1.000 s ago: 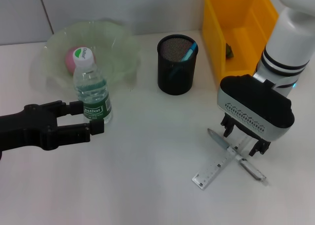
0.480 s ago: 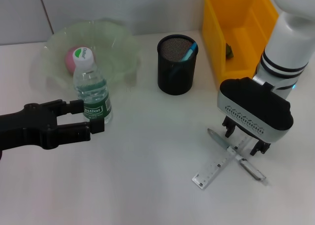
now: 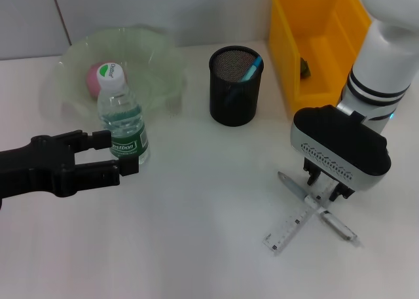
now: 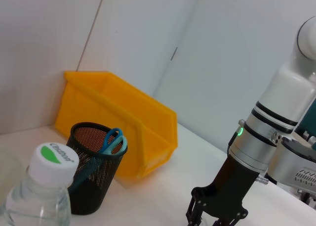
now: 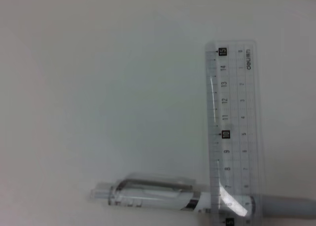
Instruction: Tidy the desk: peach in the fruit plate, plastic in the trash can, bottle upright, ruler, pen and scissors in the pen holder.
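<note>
The bottle (image 3: 122, 119) stands upright in front of the fruit plate (image 3: 157, 45), which holds the peach (image 3: 93, 77). My left gripper (image 3: 122, 154) is open, its fingers raised near the bottle. On the desk (image 3: 196, 220) at the right, the ruler (image 3: 288, 227) lies across the pen (image 3: 337, 226). My right gripper (image 3: 324, 186) is down over that crossing, its fingers closed across the ruler's width. The scissors (image 3: 252, 69) stick out of the pen holder (image 3: 232, 99). The dark plastic (image 3: 305, 66) lies in the trash can (image 3: 288, 57).
The trash can stands at the back right, close behind my right arm. The pen holder stands mid-back between the plate and the can. The right wrist view shows only the ruler (image 5: 234, 132) over the pen (image 5: 148, 194) on bare white desk.
My right gripper's fingers have drawn closer together over the ruler, and the ruler's free end has shifted slightly. The left arm and the bottle have not moved.
</note>
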You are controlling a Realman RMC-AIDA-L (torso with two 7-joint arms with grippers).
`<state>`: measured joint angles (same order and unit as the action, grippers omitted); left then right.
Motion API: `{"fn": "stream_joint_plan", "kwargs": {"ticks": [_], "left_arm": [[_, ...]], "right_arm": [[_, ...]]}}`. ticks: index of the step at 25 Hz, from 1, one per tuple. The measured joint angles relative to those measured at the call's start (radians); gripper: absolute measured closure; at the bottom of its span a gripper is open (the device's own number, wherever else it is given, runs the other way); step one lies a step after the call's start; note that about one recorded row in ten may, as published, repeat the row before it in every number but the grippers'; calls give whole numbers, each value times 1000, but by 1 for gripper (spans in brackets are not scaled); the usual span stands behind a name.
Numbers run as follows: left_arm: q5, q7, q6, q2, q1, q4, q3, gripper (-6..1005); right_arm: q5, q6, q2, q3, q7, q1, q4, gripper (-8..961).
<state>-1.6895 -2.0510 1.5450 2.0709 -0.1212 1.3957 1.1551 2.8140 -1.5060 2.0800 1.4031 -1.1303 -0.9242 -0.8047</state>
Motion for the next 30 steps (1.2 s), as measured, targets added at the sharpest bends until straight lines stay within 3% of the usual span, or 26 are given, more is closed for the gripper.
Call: {"fn": "stream_joint_plan", "kwargs": {"ticks": [6,10,19,30], "left_arm": [[2,0,3,-1,1,1,0,168],[2,0,3,-2,2,1,0,168],[2,10,12,-3,-6,-10,-3,169],[2,10,28,-5,-13,-2,-19,171]], "right_arm": [[-6,-13,0,-16,0,2,-21,560],[-24,-88,1,-75,-4,23,-111,560],[-190,-254,-3,-272,-7,122,-357,561],[-418,-252,-16,-523,6,239,-374,561]]}}
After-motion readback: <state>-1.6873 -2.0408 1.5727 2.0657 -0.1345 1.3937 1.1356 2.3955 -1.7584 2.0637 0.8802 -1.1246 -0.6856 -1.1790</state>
